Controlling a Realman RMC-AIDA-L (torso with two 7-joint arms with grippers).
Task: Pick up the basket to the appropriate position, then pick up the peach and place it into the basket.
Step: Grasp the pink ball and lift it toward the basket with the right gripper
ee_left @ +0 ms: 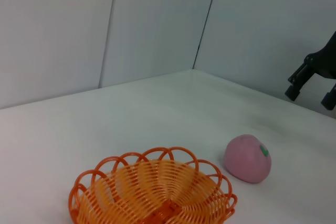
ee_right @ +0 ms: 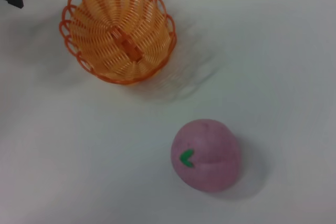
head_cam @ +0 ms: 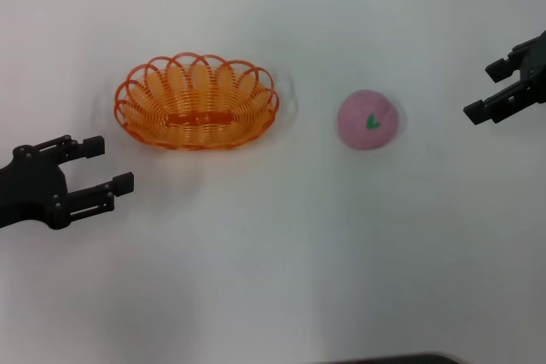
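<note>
The orange wire basket (head_cam: 203, 139) stands upright and empty on the white table, left of centre. The pink peach (head_cam: 368, 119), green leaf mark up, rests on the table to the basket's right, about a peach width apart from it. My left gripper (head_cam: 112, 164) is open and empty, a little nearer and to the left of the basket, fingers pointing toward it. My right gripper (head_cam: 482, 89) is open and empty, to the right of the peach. The left wrist view shows the basket (ee_left: 84, 183), the peach (ee_left: 248, 158) and the far right gripper (ee_left: 310, 96). The right wrist view shows the basket (ee_right: 153, 68) and the peach (ee_right: 206, 154).
The white table (head_cam: 281, 262) spreads wide around both things. Grey wall panels (ee_left: 157, 24) stand behind the table's far edge in the left wrist view. A dark edge (head_cam: 401, 359) shows at the near border of the head view.
</note>
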